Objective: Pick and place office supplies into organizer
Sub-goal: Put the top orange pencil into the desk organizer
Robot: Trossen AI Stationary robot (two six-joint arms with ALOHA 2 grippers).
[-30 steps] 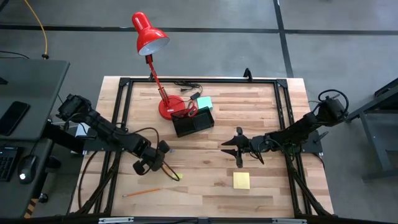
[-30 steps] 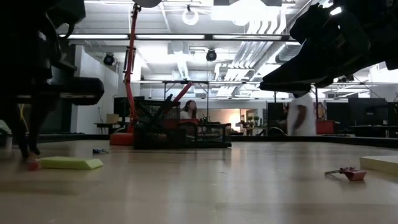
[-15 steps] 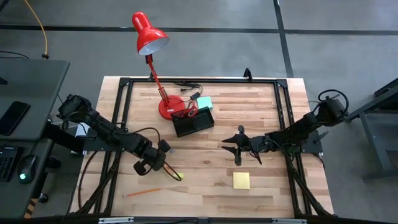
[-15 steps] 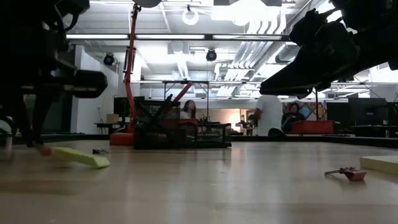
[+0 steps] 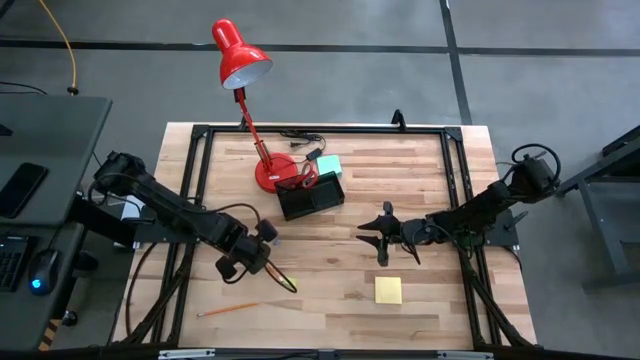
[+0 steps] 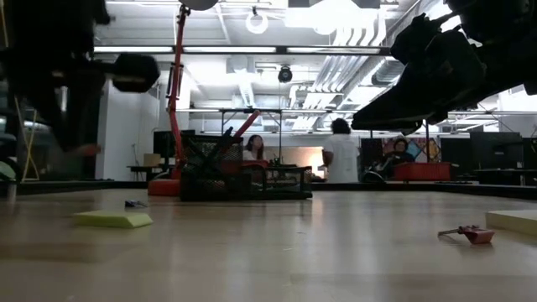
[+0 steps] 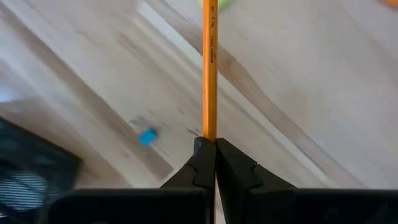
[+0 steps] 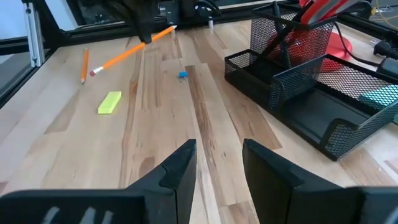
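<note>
1. High view: my left tool (image 5: 262, 258) hangs over the front-left part of the wooden counter (image 5: 420, 170), fingers pinched tight on an orange pencil (image 5: 280, 279) that slants down toward the front edge.
2. Left wrist view shows that pencil (image 7: 209, 68) running straight out from between the closed fingers, its far end crossing a yellow-green piece (image 7: 216, 3); a tiny blue bit (image 7: 147, 137) lies on the boards beside it.
3. A second orange pencil (image 5: 227, 310) lies flat near the counter's front-left edge, well apart from the tool.
4. My right tool (image 5: 383, 236) hovers mid-counter, holding nothing; in the right wrist view its two dark fingers (image 8: 180, 169) stand apart with bare wood between them.
5. The black mesh organizer (image 5: 312, 196) sits toward the back of the counter, just beside the red lamp base (image 5: 272, 173), with red-handled scissors (image 5: 303, 180) standing in it and a teal sticky pad (image 5: 328, 165) just behind it.
6. A yellow sticky pad (image 5: 388, 290) lies flat in front of the right tool, near the counter's front edge.
7. Low view catches people in the room beyond, one in a white top (image 6: 341, 159) standing behind the organizer.
</note>
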